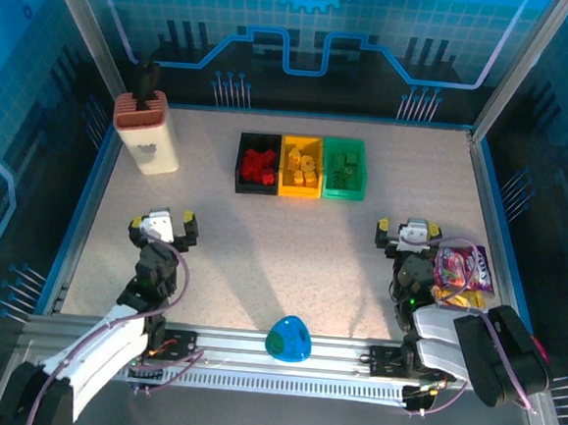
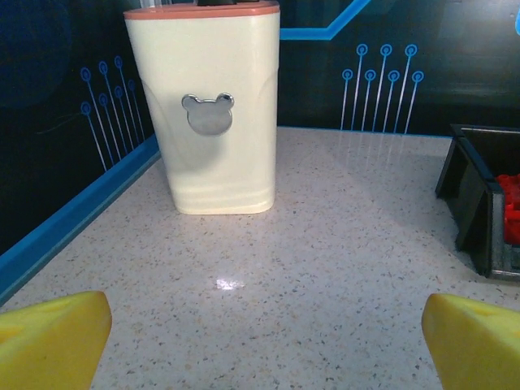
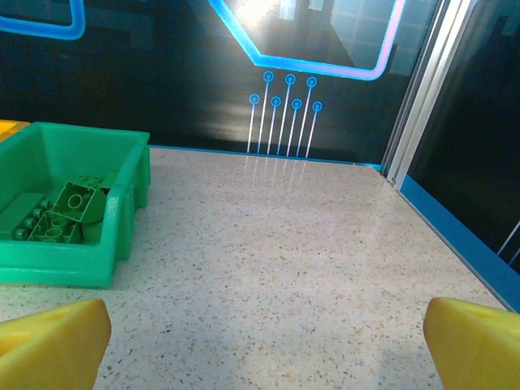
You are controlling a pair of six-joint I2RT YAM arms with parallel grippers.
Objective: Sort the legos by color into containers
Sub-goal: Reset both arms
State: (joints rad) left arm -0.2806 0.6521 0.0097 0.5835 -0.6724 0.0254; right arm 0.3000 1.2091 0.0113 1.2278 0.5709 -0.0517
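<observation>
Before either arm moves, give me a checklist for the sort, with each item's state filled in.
1. Red legos in the black bin: ok.
2. Yellow legos in the yellow bin: ok.
3. Green legos in the green bin: ok.
4. No legos loose on the table, as far as can be seen: ok.
5. Left fingers open, holding nothing: ok.
6. Right fingers open, holding nothing: ok.

**Finishes around the two pincers**

The desk (image 2: 325,244) is a smooth, speckled stone-look with a faint sheen. Ahead of the left pincer (image 2: 260,357), the cream block (image 2: 244,162) is glossy plastic with a mirror-bright bear badge (image 2: 207,112). Ahead-left of the right pincer (image 3: 260,357), the green bin (image 3: 122,211) and its legos (image 3: 69,213) are smooth plastic. The yellow fingertips (image 2: 49,337) look matt.
</observation>
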